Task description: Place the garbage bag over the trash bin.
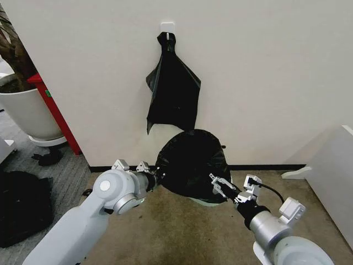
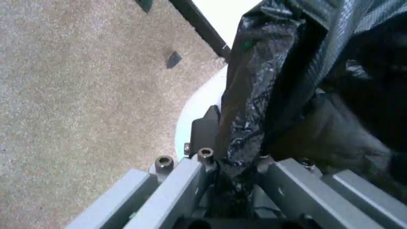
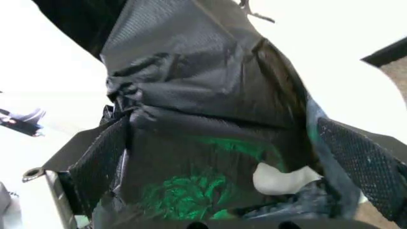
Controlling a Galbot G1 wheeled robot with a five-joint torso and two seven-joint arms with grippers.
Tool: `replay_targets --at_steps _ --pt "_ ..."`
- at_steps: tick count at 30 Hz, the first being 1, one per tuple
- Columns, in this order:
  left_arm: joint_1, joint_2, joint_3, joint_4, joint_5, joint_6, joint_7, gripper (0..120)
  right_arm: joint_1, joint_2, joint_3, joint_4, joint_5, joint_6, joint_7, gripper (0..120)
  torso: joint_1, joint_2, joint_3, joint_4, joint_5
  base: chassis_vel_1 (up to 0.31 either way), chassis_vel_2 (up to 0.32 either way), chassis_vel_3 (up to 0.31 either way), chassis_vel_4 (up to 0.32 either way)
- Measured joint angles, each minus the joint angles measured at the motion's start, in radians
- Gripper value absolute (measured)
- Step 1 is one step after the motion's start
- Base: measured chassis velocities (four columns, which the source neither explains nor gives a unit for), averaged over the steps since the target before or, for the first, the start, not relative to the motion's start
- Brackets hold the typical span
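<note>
The garbage bag (image 1: 190,160) is a glossy black dome against the wall, draped over the trash bin (image 1: 205,202), of which a pale sliver shows under the bag's lower edge. My left gripper (image 1: 156,178) is at the bag's left side and shut on a bunched fold of the garbage bag (image 2: 245,129); the white trash bin (image 2: 200,102) shows just beyond it. My right gripper (image 1: 218,186) is at the bag's lower right and open, its pads (image 3: 102,152) spread wide on either side of the garbage bag (image 3: 197,119). A white patch of the trash bin (image 3: 283,179) shows between them.
A knotted black bundle (image 1: 172,94) hangs from a wall hook above the bin. A large white plant pot (image 1: 27,113) and a red stand (image 1: 55,110) are at the left, with a dark heap (image 1: 19,212) on the floor. A white panel (image 1: 333,171) stands at the right.
</note>
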Motion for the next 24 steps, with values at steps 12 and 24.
replay_targets --at_steps 12,24 --pt "-0.011 0.002 -0.003 0.019 0.015 0.001 0.012 0 -0.06 -0.031 0.045 0.003 0.031 -0.01 0.04 100 0.0 0.0 0.0 0.0 0.0001 0.0 0.0 0.0 0.0" --pt "0.025 0.004 0.007 0.019 0.088 0.021 0.07 0 0.005 -0.04 0.054 0.001 0.112 0.002 -0.001 100 0.0 0.0 0.0 0.0002 0.0001 0.0 0.0 0.0 0.0"
